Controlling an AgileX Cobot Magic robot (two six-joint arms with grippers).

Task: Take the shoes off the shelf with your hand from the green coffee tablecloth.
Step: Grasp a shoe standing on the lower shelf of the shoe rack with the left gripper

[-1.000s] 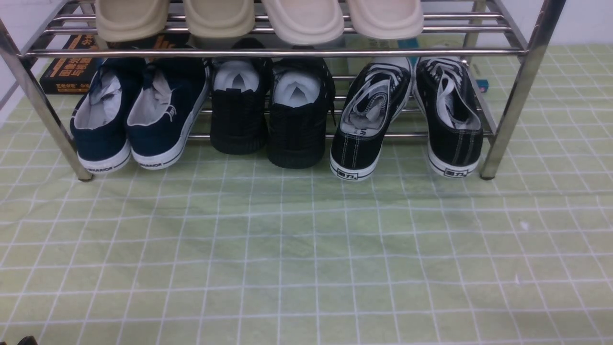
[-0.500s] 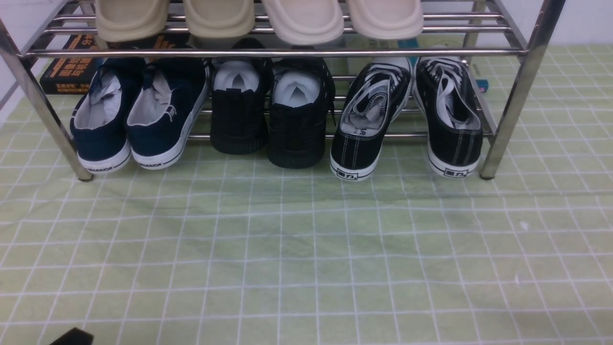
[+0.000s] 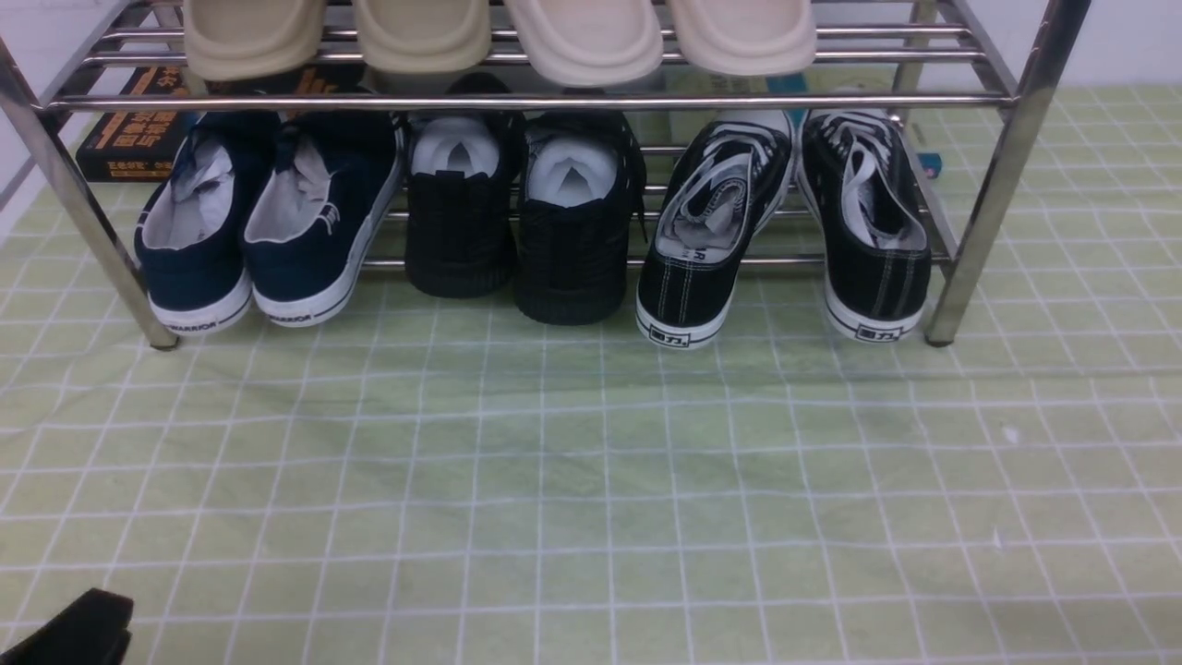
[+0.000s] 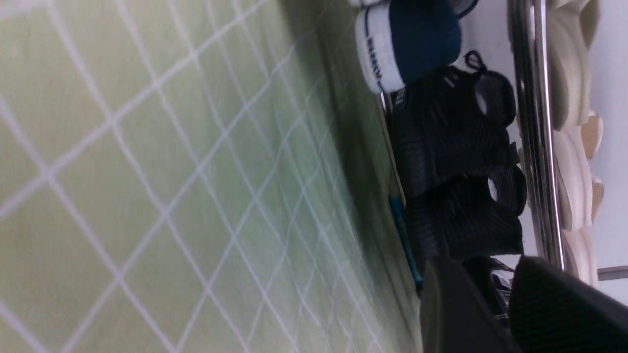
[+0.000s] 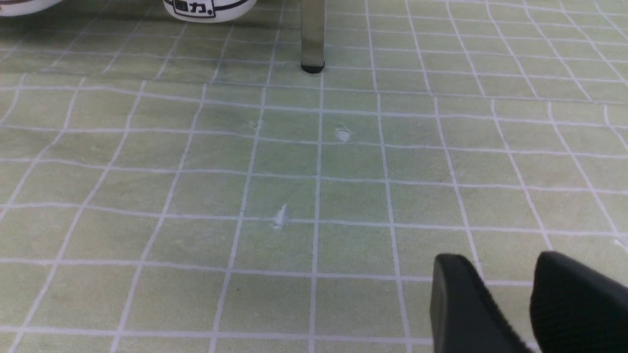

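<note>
The all-black knit shoes (image 3: 517, 217) stand side by side, heels toward me, in the middle of the lower tier of the chrome shelf (image 3: 536, 100). The shelf stands on the green grid tablecloth (image 3: 591, 480). My left gripper (image 3: 69, 633) just shows at the bottom left corner, far from the shoes. In the left wrist view the gripper (image 4: 483, 264) is open and empty, and the black shoes (image 4: 451, 147) lie ahead of it under the shelf rail (image 4: 537, 122). My right gripper (image 5: 500, 264) is open and empty above bare cloth, out of the front view.
Navy slip-ons (image 3: 268, 222) sit left of the black pair, black canvas sneakers with white soles (image 3: 785, 222) to the right. Beige slippers (image 3: 499, 32) lie on the upper tier. A dark book (image 3: 134, 134) lies behind the shelf. The shelf's right front leg (image 5: 312, 34) stands ahead of the right gripper.
The left gripper has come further into the bottom left corner of the front view, and more of it shows now. The shoes and shelf have not moved.
</note>
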